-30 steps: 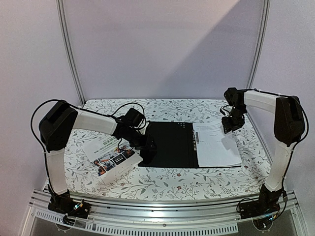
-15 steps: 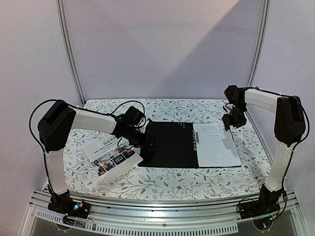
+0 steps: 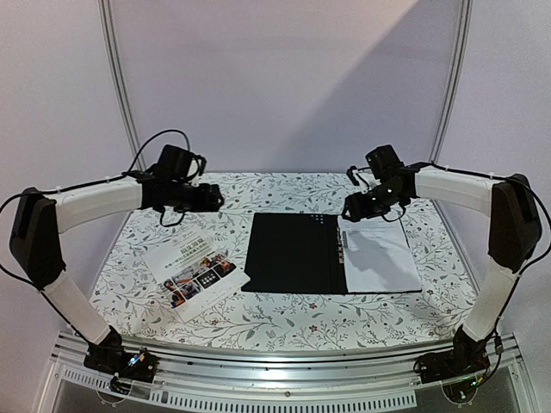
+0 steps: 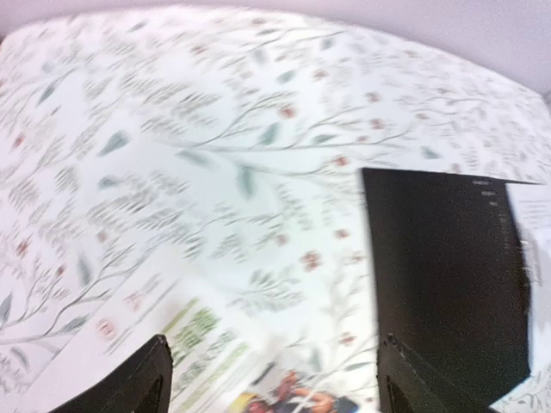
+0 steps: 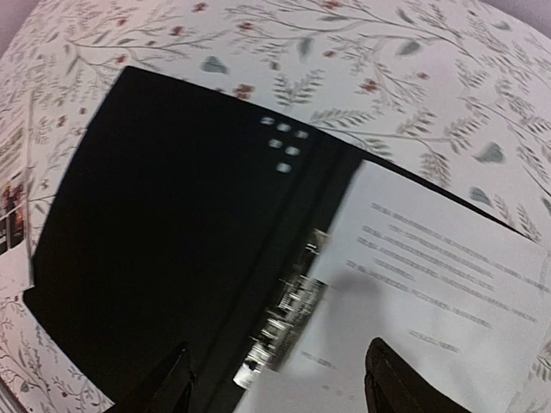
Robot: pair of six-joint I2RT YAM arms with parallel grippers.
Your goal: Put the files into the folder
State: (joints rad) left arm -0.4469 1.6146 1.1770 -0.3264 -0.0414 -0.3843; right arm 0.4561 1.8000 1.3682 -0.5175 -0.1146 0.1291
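The folder (image 3: 293, 254) lies open in the middle of the table, black inside up. A white printed sheet (image 3: 380, 258) rests on its right half, beside the metal clip (image 5: 288, 314) at the spine. Another of the files, a colourful brochure sheet (image 3: 196, 274), lies on the cloth left of the folder. My left gripper (image 3: 217, 198) hovers high at the back left, open and empty; its wrist view shows the brochure (image 4: 215, 370) and the folder (image 4: 439, 284) below. My right gripper (image 3: 349, 212) hangs open above the folder's far spine, over the black leaf (image 5: 155, 241) and the sheet (image 5: 439, 284).
A floral tablecloth (image 3: 284, 323) covers the table. An aluminium rail (image 3: 284, 366) runs along the near edge with both arm bases on it. Two metal poles (image 3: 120, 95) rise at the back corners against a plain wall.
The left gripper left the folder's left edge and rose to the back left. The right gripper swung left from the table's right side to over the spine. Both jaws opened wider.
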